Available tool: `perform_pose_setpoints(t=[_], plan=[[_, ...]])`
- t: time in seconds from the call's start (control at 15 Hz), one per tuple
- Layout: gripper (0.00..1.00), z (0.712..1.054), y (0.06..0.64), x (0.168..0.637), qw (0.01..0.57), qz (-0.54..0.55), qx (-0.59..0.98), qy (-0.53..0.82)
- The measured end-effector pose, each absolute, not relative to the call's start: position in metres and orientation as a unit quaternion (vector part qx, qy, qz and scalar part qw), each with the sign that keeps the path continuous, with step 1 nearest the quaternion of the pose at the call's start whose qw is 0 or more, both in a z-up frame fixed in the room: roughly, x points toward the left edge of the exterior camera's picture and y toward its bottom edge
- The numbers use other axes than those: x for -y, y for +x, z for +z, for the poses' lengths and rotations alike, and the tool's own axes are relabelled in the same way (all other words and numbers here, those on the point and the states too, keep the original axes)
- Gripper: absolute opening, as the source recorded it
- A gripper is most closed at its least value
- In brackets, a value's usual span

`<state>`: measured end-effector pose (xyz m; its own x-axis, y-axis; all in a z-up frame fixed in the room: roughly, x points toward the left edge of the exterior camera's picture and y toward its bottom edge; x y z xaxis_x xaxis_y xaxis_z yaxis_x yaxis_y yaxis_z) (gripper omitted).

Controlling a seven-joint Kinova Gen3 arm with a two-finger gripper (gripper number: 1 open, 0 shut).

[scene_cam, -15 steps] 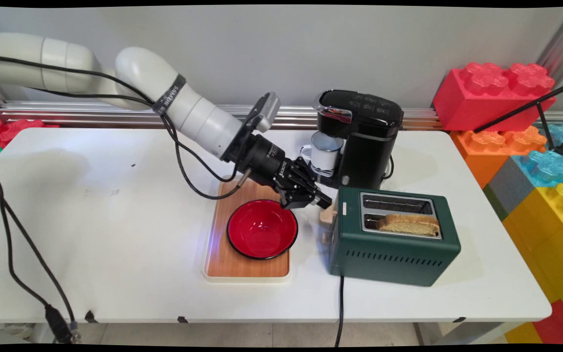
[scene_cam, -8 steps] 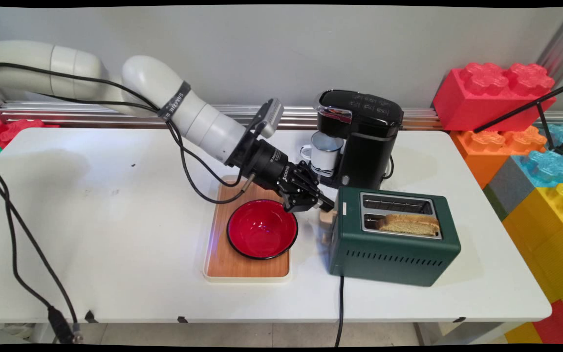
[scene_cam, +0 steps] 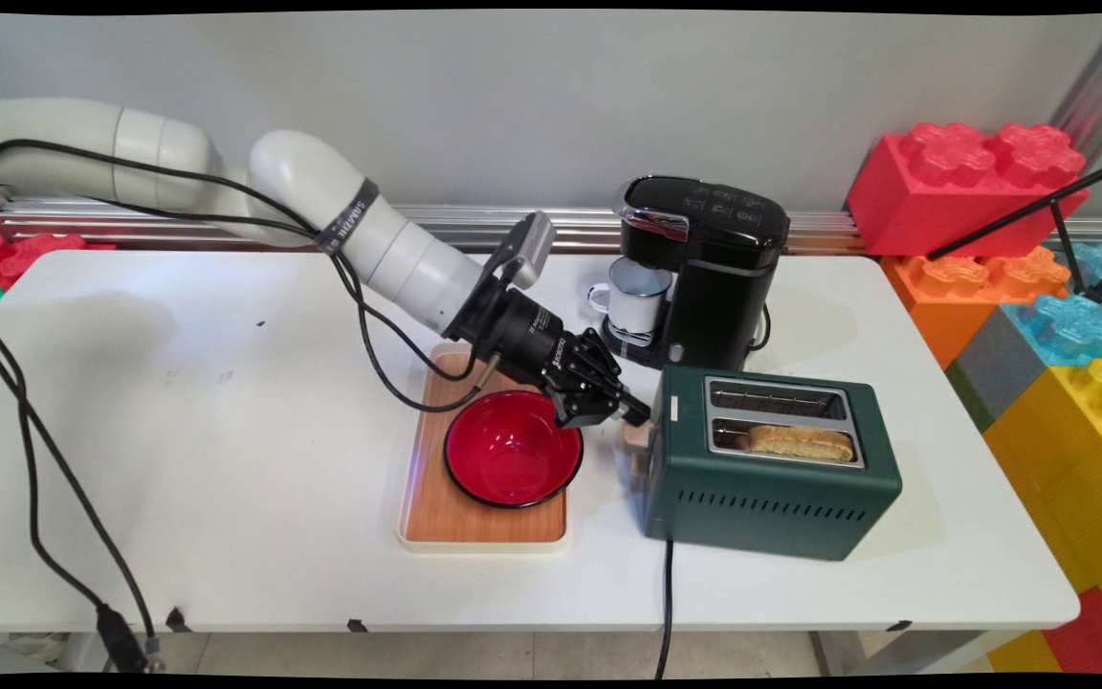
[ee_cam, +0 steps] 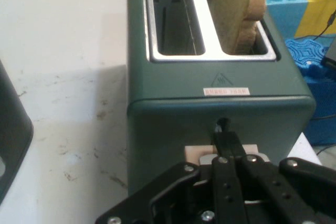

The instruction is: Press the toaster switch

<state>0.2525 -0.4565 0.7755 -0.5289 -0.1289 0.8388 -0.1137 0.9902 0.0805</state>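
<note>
Now my hand (scene_cam: 635, 413) is pressed down on the pale lever (scene_cam: 637, 438) at the end of the green toaster (scene_cam: 771, 478). My two fingers (ee_cam: 227, 148) lie flat together with no gap between them, clasping nothing; they simply bear on top of the lever, their tips against the slot in the toaster's end wall, as the hand view shows.

Compared with a second ago, I have come lower and a little closer to the toaster, and the lever has travelled down with me. The slice of bread (scene_cam: 798, 442) in the nearer slot has sunk as well: earlier it stood well proud of the rim, and now only its top edge shows above the metal surround in the main view. The farther slot is empty.

The toaster itself sits on the white table (scene_cam: 226, 498) where it did, its black cord hanging off the near edge. Just beside my hand, on the other side from the toaster, is the red bowl (scene_cam: 513, 448) on its wooden tray (scene_cam: 489, 524); I am above the bowl's rim, but I cannot tell whether I touch it. Behind stands the black coffee machine (scene_cam: 704, 268) with a white mug (scene_cam: 637, 299) under its spout.
</note>
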Motion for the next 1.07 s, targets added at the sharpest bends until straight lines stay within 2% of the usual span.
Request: perform_pose_setpoints(t=[1.07], plan=[[0.0, 0.741, 0.254, 0.458, 0.471, -0.014, 0.879, 0.077]])
